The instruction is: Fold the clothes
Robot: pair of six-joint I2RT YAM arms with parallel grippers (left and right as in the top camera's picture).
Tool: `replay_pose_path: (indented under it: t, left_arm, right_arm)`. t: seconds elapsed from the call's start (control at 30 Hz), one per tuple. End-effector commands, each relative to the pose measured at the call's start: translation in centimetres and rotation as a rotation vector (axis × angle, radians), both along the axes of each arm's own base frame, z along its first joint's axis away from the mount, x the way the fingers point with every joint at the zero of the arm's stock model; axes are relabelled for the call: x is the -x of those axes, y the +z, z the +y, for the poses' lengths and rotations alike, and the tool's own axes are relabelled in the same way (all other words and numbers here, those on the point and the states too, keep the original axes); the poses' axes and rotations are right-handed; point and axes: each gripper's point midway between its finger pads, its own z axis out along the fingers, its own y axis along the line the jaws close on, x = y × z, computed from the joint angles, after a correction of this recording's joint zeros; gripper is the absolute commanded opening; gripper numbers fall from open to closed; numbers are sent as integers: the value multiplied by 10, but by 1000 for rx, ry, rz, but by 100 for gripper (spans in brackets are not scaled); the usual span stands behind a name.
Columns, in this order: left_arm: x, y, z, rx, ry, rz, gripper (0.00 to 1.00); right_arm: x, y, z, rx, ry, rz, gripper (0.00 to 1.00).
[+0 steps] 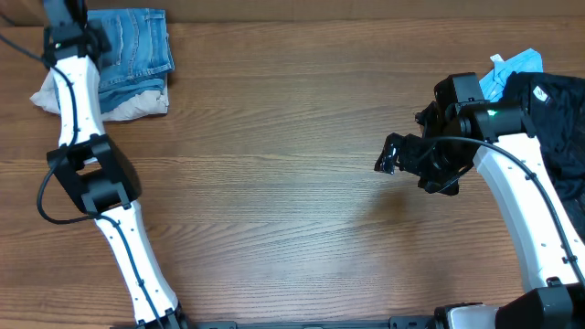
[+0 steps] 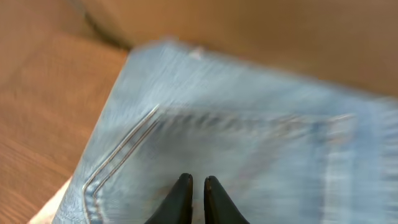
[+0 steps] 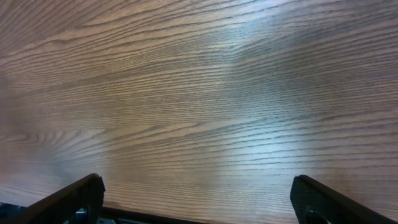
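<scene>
The clothes, a folded pair of light-blue denim jeans [image 1: 135, 46], lie at the table's far left corner on top of a cream garment. In the left wrist view the jeans [image 2: 249, 124] fill the picture, with a stitched pocket seam at the left. My left gripper [image 2: 198, 180] hovers just over the denim, its black fingertips [image 2: 181, 186] parted by a narrow slit with no cloth pinched between them. From overhead the left gripper [image 1: 71, 18] sits at the jeans' left edge. My right gripper [image 1: 395, 153] [image 3: 198, 183] hangs wide open over bare wood at the right, holding nothing.
Cream-beige trousers [image 1: 142, 105] stick out from under the jeans. Black garments [image 1: 558, 119] with a small bright-blue cloth [image 1: 514, 66] are piled at the right edge. The brown wooden table [image 1: 274, 201] spreads between the two arms.
</scene>
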Motion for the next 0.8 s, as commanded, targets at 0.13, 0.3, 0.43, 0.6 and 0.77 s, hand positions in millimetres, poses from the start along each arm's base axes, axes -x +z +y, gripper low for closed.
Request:
replay_pose_path:
  t: [0.13, 0.3, 0.43, 0.6, 0.77]
  left_arm:
    - [40, -82, 47, 87, 80, 151, 16]
    - [45, -64, 52, 84, 91, 143, 10]
    - [35, -6, 45, 50, 75, 56, 10]
    - [23, 85, 16, 33, 46, -101, 9]
    - [16, 117, -39, 91, -87, -128, 8]
  right_arm:
    - [-6, 6, -2, 1, -1, -30, 100]
    - [-5, 6, -2, 0, -3, -27, 100]
    - [-5, 6, -1, 0, -4, -27, 100]
    - [-4, 6, -2, 0, -4, -23, 100]
    - [-5, 6, -2, 0, -4, -24, 100]
